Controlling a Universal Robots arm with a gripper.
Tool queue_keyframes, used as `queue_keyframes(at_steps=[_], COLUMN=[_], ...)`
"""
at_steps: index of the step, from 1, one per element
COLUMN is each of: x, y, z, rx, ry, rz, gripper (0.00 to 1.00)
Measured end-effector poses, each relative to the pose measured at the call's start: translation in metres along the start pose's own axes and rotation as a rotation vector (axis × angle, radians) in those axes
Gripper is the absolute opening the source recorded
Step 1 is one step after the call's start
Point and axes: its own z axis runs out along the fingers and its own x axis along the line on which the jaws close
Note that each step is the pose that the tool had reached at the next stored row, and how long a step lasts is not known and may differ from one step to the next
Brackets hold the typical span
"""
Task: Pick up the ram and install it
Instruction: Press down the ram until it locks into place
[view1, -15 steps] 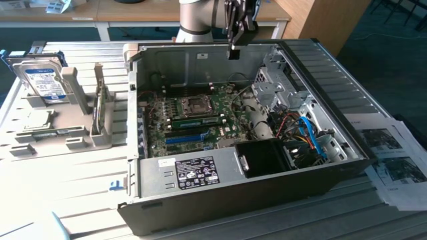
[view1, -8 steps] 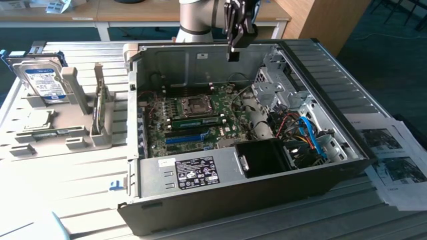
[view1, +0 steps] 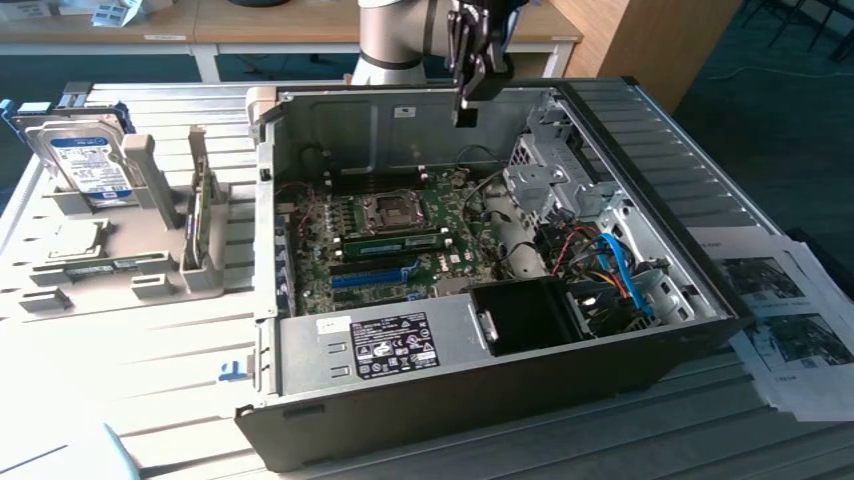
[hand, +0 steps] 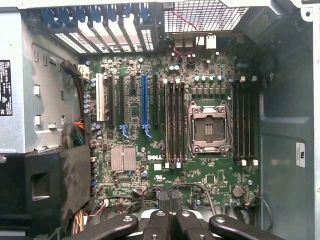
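The ram (view1: 396, 243), a thin green stick, lies along the memory slots (hand: 174, 122) of the motherboard (view1: 350, 220), between the open processor socket (view1: 396, 208) and the bright-blue slot (view1: 370, 277). My gripper (view1: 465, 112) hangs well above the far part of the open computer case (view1: 641, 180), its fingers pointing down, shut with nothing between them. In the wrist view the closed black fingers (hand: 159, 226) look straight down on the board from high up, and the processor socket (hand: 207, 129) lies beside the memory slots.
A grey fixture (view1: 160, 270) at the exterior view's left holds a hard drive (view1: 83, 165) and a square silver chip (view1: 70, 240). Inside the case are a black fan shroud (view1: 534, 315), blue cables (view1: 627, 275) and a drive cage (view1: 561, 175). Printed sheets (view1: 794, 330) lie at the right.
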Motion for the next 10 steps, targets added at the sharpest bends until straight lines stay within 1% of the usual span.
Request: queue_keyframes(at_steps=[10], x=[-0.0004], y=[0.0001], z=[0.0095], rx=[0.0000], ry=[0.0000], rz=[0.000], gripper=[0.10])
